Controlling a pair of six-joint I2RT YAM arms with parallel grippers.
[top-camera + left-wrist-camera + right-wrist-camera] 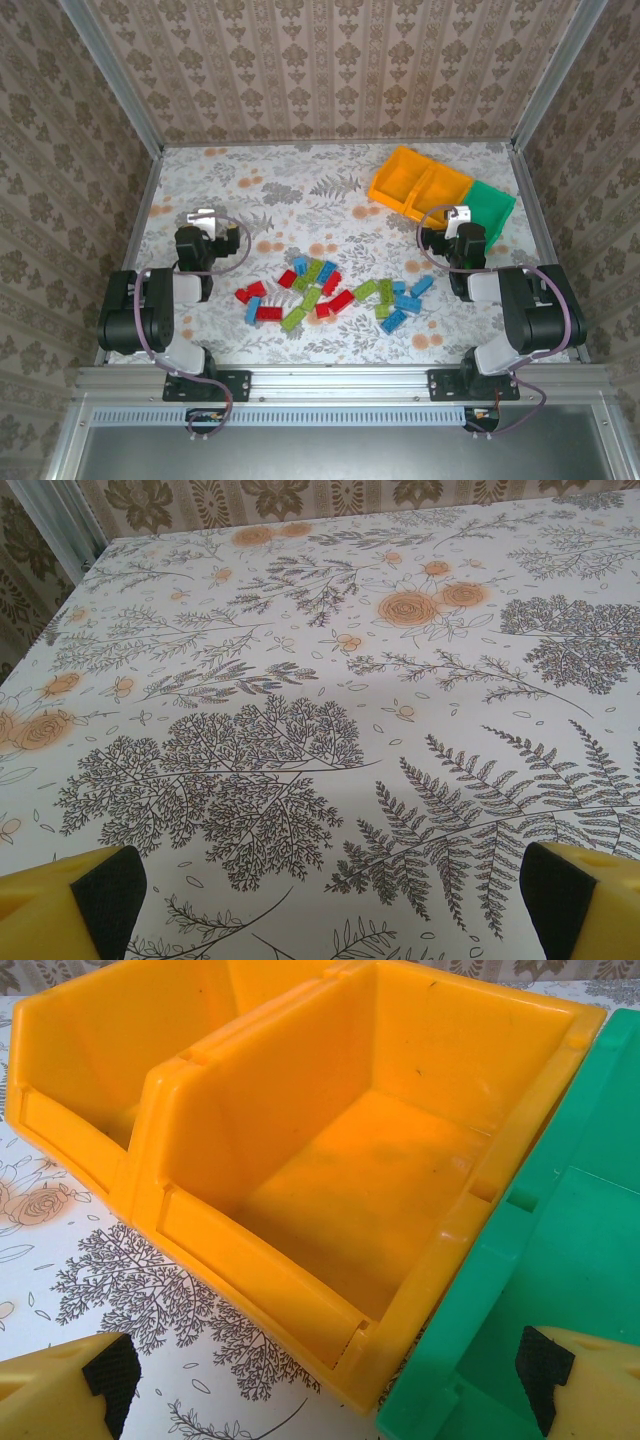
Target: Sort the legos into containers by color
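1. Your left gripper (335, 895) is spread wide and empty over bare table (300, 630); your right gripper (328, 1375) is equally wide, holding nothing, just short of the containers (250, 1260).
2. The legos (340, 300) lie scattered mid-table between the arms, colours mixed, some touching; the bins (two orange, one green) sit side by side at the far right.
3. Expect each brick to be light, rigid and slick; pinch across the flat long sides, not the studs; take outliers first, since neighbours will likely skid.
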